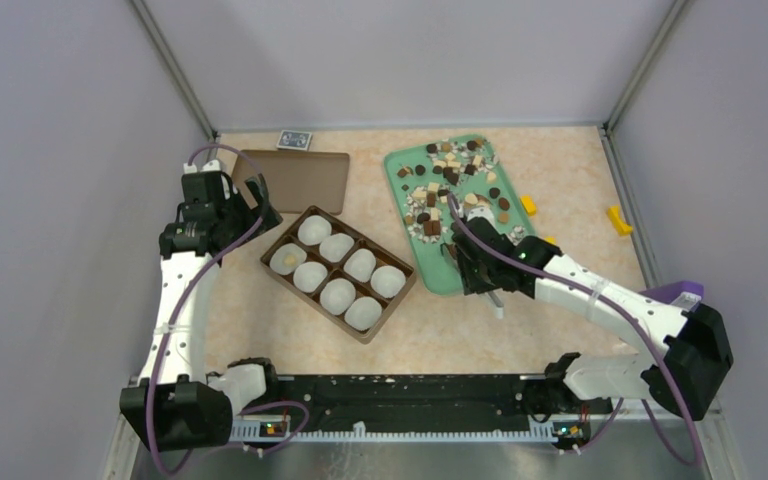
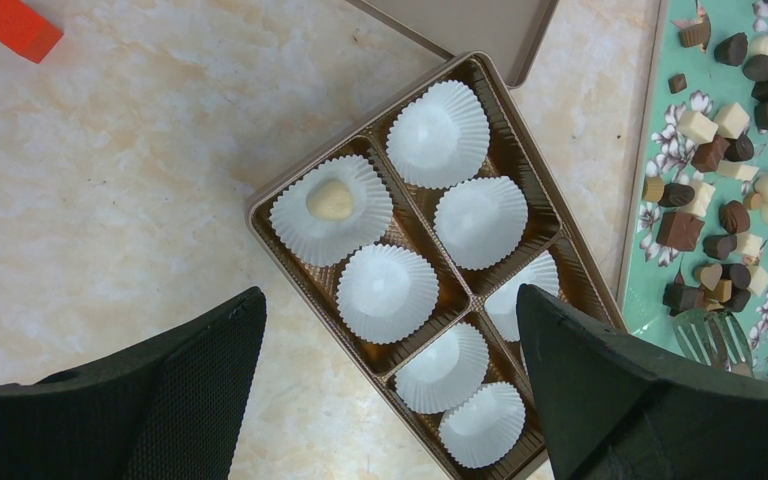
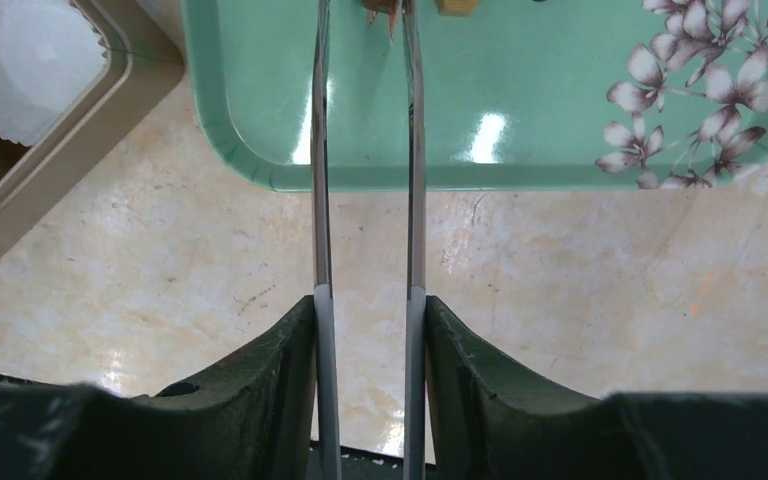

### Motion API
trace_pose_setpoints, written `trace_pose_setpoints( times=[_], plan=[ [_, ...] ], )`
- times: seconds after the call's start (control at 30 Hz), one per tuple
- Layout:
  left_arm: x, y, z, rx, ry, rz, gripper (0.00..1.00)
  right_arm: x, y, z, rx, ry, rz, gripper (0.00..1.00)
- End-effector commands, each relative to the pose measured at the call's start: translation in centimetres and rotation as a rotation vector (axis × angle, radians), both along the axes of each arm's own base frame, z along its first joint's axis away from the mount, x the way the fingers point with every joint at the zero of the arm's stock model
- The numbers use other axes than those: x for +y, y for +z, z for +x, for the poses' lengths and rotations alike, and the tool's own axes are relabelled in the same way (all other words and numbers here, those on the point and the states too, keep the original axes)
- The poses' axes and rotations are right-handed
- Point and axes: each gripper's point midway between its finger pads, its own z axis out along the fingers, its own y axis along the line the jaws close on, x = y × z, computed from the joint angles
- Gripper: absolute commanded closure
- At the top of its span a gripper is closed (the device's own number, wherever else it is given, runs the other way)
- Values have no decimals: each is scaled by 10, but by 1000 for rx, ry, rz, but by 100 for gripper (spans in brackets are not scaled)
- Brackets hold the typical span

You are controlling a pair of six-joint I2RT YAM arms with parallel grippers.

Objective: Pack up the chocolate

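Chocolate point(image 2: 678, 230) loose on tray point(image 3: 560, 120); box point(image 2: 415, 225) left of tray. Right gripper point(image 3: 368, 310) clamps tongs point(image 3: 322, 150), left gripper point(image 2: 390, 300) wide. Pieces likely light, hard, slick: pinch opposite sides gently.

Grey walls point(image 1: 410, 60), perhaps marbled beige tabletop point(image 1: 250, 325)
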Motion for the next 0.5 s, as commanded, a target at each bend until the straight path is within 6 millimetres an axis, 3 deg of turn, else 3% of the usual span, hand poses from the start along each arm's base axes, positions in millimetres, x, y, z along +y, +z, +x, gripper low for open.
trace_pose_setpoints(
  times=[0.0, 0.4, 0.47],
  plan=[
    [-2, 11, 3, -51, -2, -13, 1, -2, 2, 4, -20, -21, 21, 62],
    [0, 16, 3, -61, -2, 2, 1, 0, -15, 12, -21, -11, -26, 64],
    [-1, 15, 4, -57, -4, -3, 1, 0, -16, 14, -25, -14, -30, 69]
  ],
)
